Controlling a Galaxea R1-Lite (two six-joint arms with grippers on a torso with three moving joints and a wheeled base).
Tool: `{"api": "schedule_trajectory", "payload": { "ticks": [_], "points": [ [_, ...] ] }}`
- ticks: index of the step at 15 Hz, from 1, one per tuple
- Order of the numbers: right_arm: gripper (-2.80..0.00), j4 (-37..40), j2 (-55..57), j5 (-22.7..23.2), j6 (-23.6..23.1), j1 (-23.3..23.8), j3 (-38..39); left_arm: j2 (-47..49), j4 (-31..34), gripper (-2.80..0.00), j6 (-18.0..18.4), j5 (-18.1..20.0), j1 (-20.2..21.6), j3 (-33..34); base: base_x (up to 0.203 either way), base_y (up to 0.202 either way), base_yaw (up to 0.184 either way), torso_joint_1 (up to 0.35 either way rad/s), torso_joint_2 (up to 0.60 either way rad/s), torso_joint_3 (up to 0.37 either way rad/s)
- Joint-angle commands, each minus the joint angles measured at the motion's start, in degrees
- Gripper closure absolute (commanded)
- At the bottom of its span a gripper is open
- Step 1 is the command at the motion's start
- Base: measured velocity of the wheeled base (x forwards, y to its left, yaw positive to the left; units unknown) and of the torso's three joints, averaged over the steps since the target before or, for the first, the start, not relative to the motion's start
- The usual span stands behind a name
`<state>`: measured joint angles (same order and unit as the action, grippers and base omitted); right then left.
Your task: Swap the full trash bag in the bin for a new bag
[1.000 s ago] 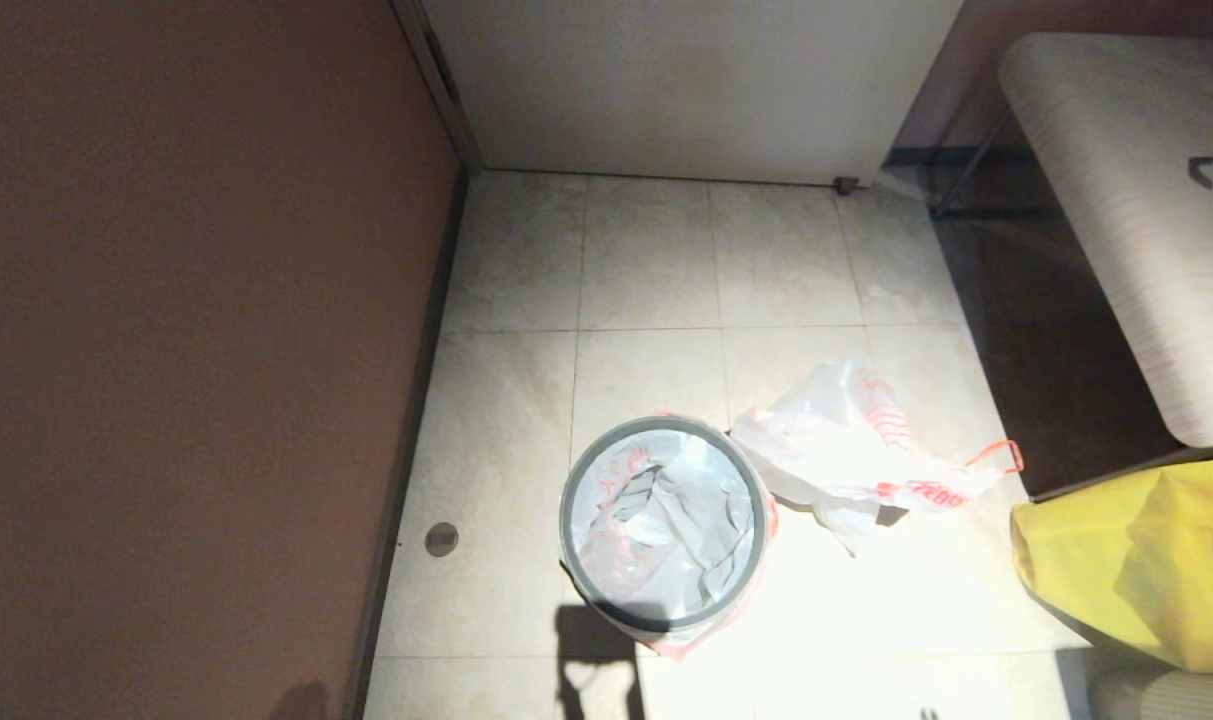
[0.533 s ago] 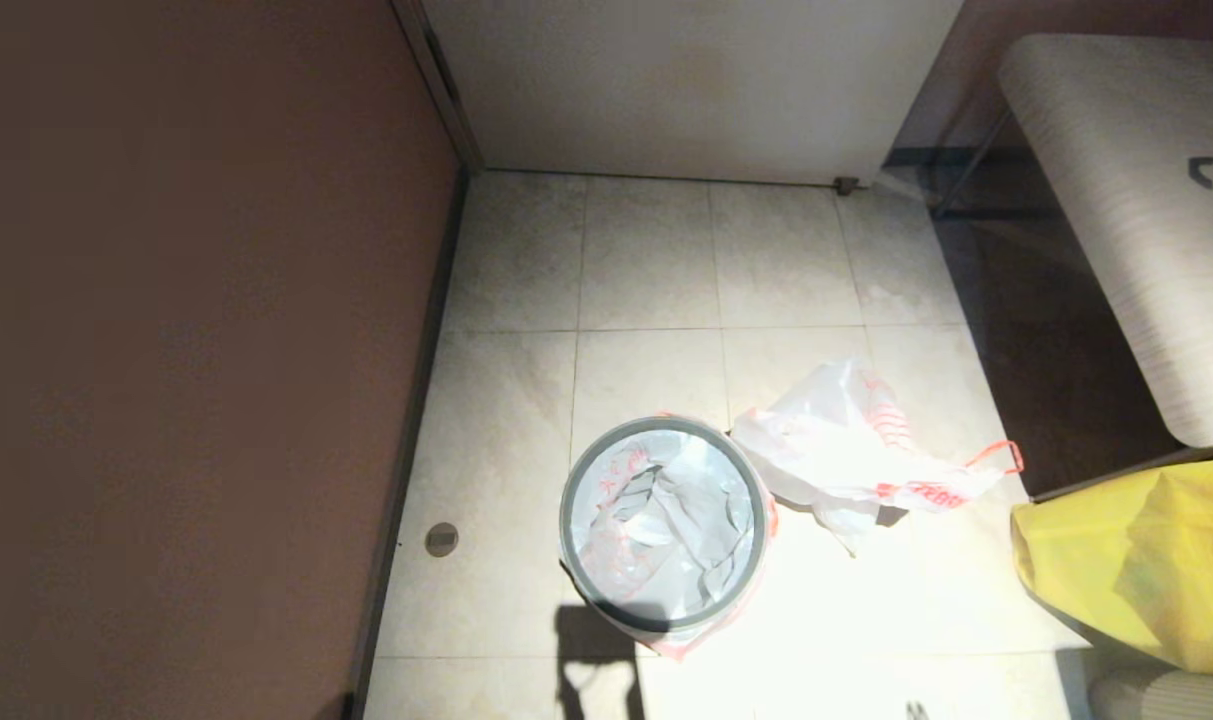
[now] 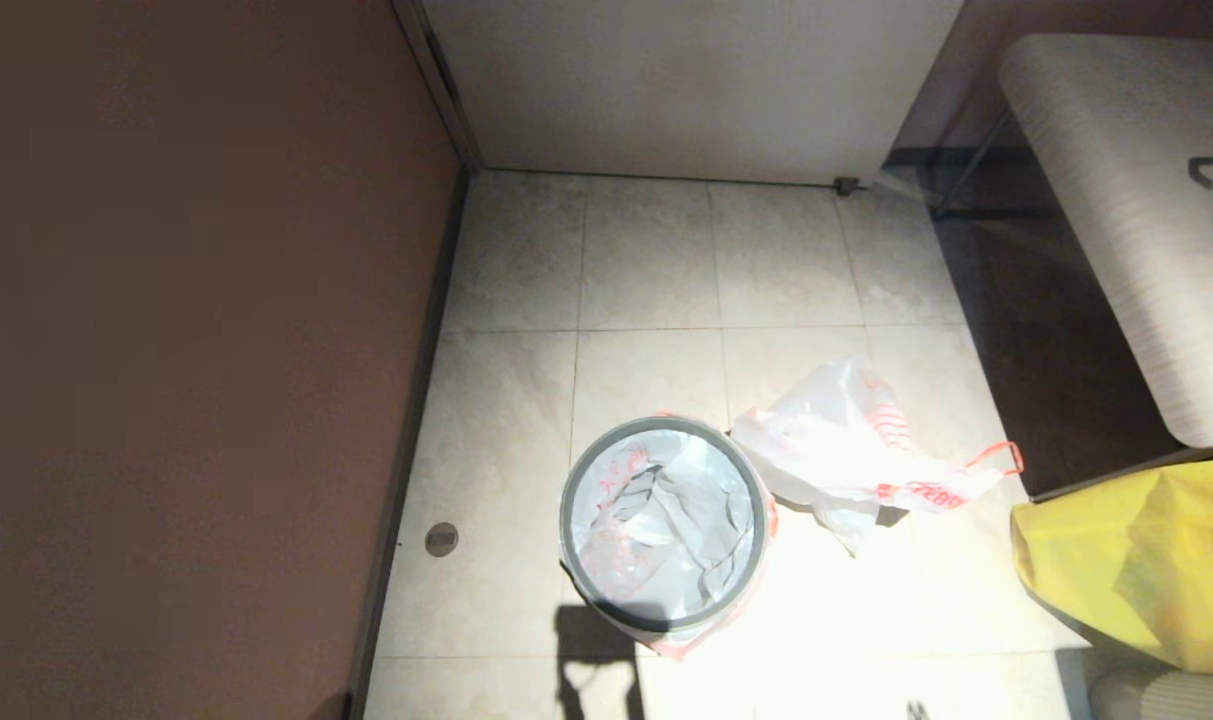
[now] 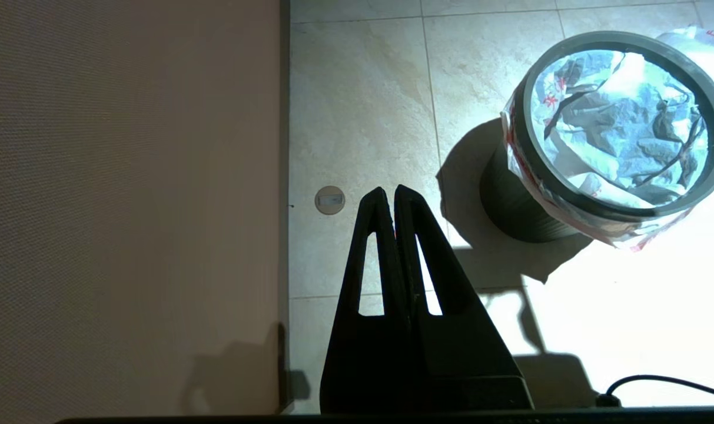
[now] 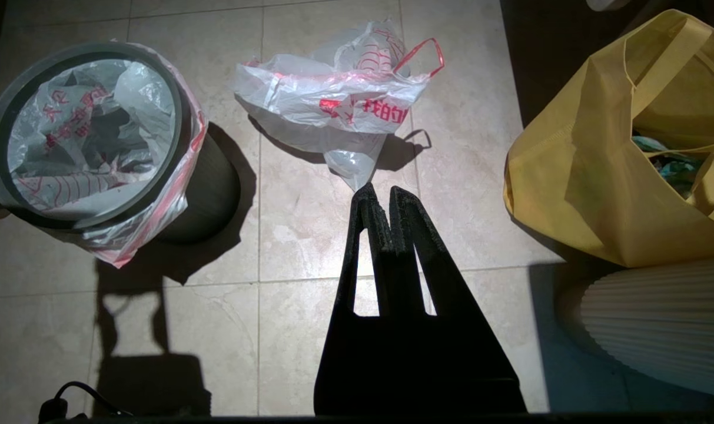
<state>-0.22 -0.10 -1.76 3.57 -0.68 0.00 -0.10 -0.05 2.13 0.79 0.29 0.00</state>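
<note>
Head view shows the bin (image 3: 663, 530) on the floor tiles, its bag (image 3: 666, 520) folded over the rim, and a limp bag (image 3: 851, 450) lying just beside it. Neither arm has engaged: left gripper (image 4: 390, 194) and right gripper (image 5: 380, 194) hang closed, empty. Next, probably, one must open and descend to the bag at the rim.

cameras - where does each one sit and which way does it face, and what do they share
Head view: on the robot's head, looking down at the bin, the bag on the floor and the yellow bag; no arm visible.
Left wrist view: behind the shut left gripper, above the floor beside the bin.
Right wrist view: behind the shut right gripper, near the floor bag.
All share the bin.
</note>
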Motion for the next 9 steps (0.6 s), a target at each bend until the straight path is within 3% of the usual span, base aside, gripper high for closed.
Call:
{"api": "schedule_trajectory", "payload": {
  "ticks": [1,6,9],
  "points": [
    [0.00,0.0,0.2,0.0,0.0,0.0,0.1,0.0,0.0,0.00,-1.5,0.0,0.0,0.0,0.000,0.000,0.000,0.000,0.00,0.000],
    [0.00,0.0,0.2,0.0,0.0,0.0,0.1,0.0,-0.1,0.00,-3.7,-0.9,0.1,0.0,0.000,0.000,0.000,0.000,0.00,0.000],
    [0.00,0.0,0.2,0.0,0.0,0.0,0.1,-0.1,0.1,0.00,-2.1,-0.7,0.0,0.1,0.000,0.000,0.000,0.000,0.00,0.000]
  ]
}}
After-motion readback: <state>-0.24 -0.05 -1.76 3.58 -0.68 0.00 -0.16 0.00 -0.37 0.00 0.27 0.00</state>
